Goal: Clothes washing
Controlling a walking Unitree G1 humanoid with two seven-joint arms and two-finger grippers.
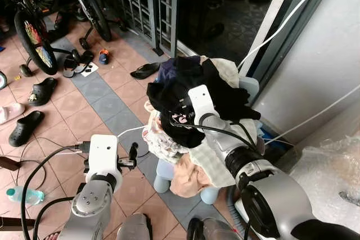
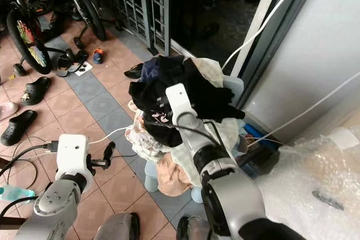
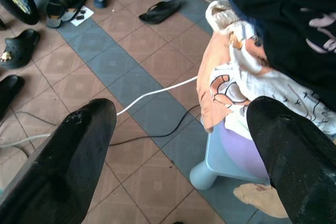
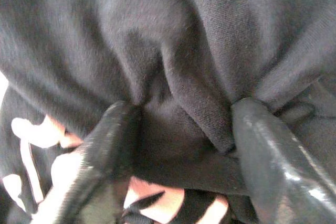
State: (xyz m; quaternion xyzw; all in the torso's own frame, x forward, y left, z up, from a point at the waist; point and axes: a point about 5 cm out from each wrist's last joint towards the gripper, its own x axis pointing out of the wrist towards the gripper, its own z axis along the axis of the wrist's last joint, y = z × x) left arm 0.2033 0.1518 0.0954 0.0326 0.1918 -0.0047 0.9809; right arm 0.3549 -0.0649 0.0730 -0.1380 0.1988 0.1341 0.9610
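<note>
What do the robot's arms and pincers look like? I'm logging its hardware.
Both arms are silver-grey metal with rounded joint housings and black rings at the joints. Each wrist carries a white boxy module. Black cables run along the right arm and loop by the left arm. The left pincer and right pincer each have two long, glossy black fingers, slightly scuffed.

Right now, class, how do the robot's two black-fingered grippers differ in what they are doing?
The right gripper is buried in the black garment atop the clothes pile on the pale blue plastic stool, fingers still apart around loose cloth; the left gripper hangs apart beside the stool, over the tiled floor, fingers wide open, holding nothing. Both share long black fingers.
</note>
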